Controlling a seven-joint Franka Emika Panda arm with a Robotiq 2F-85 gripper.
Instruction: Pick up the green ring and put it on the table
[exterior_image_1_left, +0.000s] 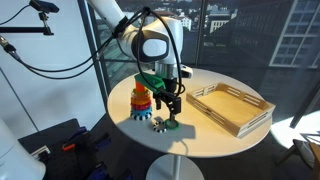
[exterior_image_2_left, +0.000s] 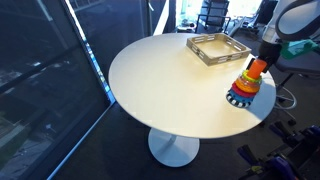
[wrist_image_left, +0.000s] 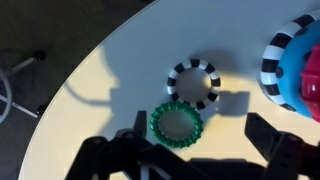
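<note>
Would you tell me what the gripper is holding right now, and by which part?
Nothing: the gripper is open, and the green ring lies flat on the table beneath it.

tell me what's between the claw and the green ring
Nothing: in the wrist view only bare table separates the open claw from the green ring; the striped ring sits beyond it.

Broad bare table (exterior_image_2_left: 165, 85), stacking toy (exterior_image_2_left: 248, 80) crowding one edge (dotted ring (wrist_image_left: 192, 82) beside it), wooden tray (exterior_image_2_left: 217, 46) beyond.
</note>
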